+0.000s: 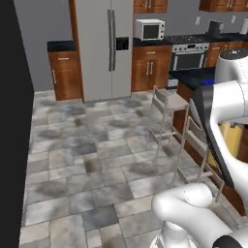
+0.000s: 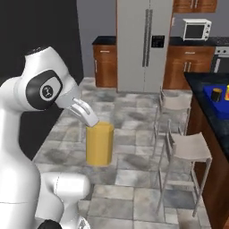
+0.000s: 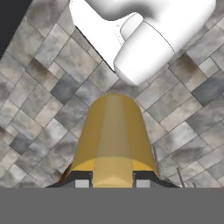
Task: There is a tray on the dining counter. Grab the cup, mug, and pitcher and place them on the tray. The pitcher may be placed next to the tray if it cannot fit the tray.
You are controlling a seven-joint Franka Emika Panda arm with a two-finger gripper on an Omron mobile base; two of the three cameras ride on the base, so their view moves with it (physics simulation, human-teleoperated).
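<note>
Grey mottled floor tiles are seen beneath the gripper (image 3: 112,183), whose jaws are clamped on the pitcher (image 3: 113,135). The pitcher is a tall, translucent amber-yellow cylinder with faintly faceted sides. It is held in the air above the floor, close to the robot and well apart from the dining counter (image 2: 200,82). On that black top lies the blue tray (image 2: 214,106), with the black mug (image 2: 217,95) standing in it. Two pale stools (image 2: 190,147) are set beside the counter.

Seeing one yellow cup (image 2: 99,144), one blue tray (image 2: 218,105) carrying one black mug (image 2: 217,95), two stools (image 2: 190,147), one fridge (image 2: 144,44), one microwave (image 2: 197,29).
</note>
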